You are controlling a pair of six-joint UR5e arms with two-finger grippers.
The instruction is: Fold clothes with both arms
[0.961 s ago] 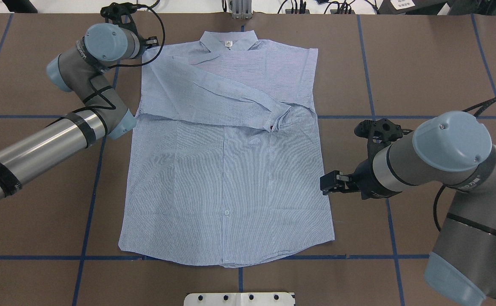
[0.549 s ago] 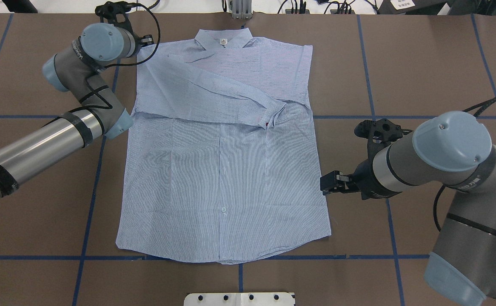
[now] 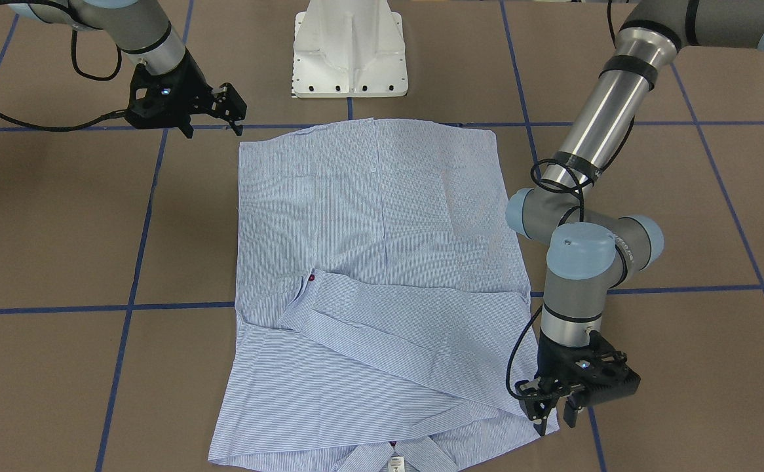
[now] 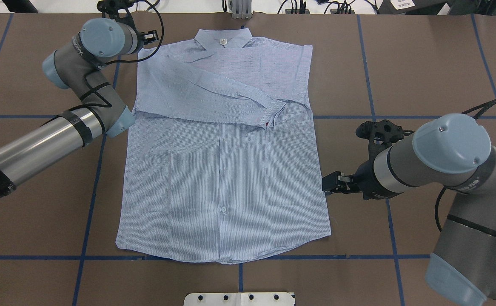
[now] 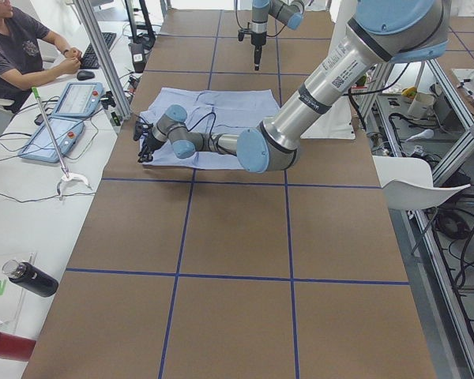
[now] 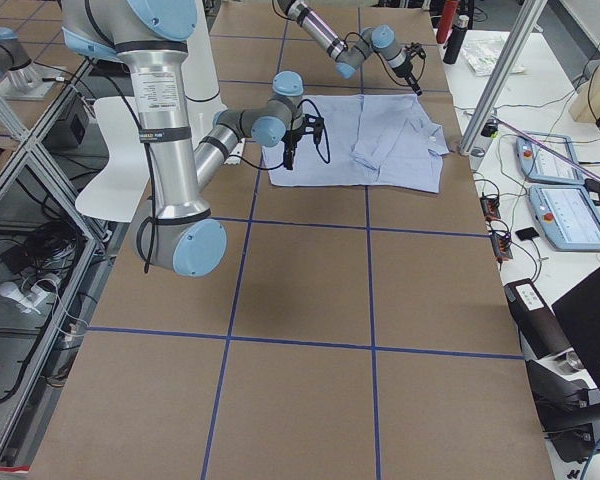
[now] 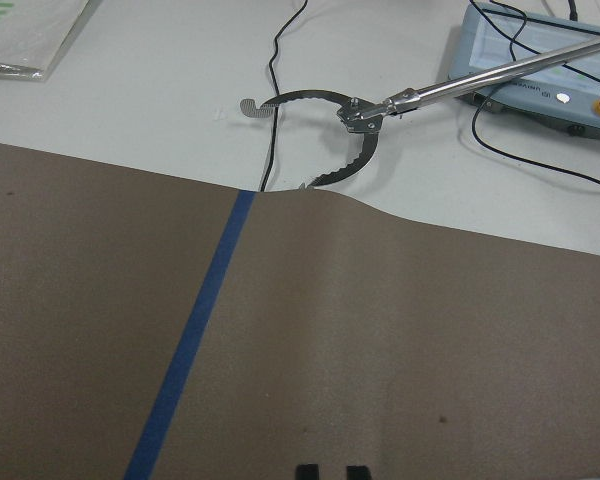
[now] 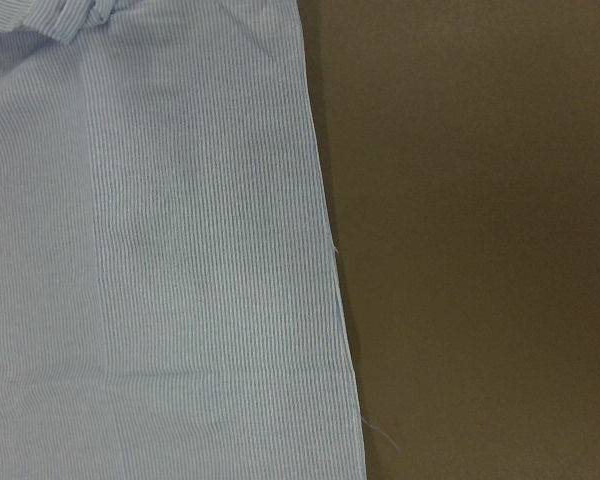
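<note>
One striped shirt (image 4: 222,178) lies flat at the centre of the overhead frame on the brown table (image 4: 422,63), with a single sleeve (image 4: 214,91) showing, folded slantwise across the chest, and one red button (image 4: 266,124) at its cuff. Of the two grippers, the left gripper (image 3: 555,418), lower right in the front-facing frame at the shirt's shoulder corner, has its fingers parted and gripping nothing; the right gripper (image 3: 234,108), upper left there beside the hem corner, is likewise released. The collar (image 3: 392,459) is cut off by that frame's bottom edge, and the left wrist view catches only two black fingertips (image 7: 305,471).
</note>
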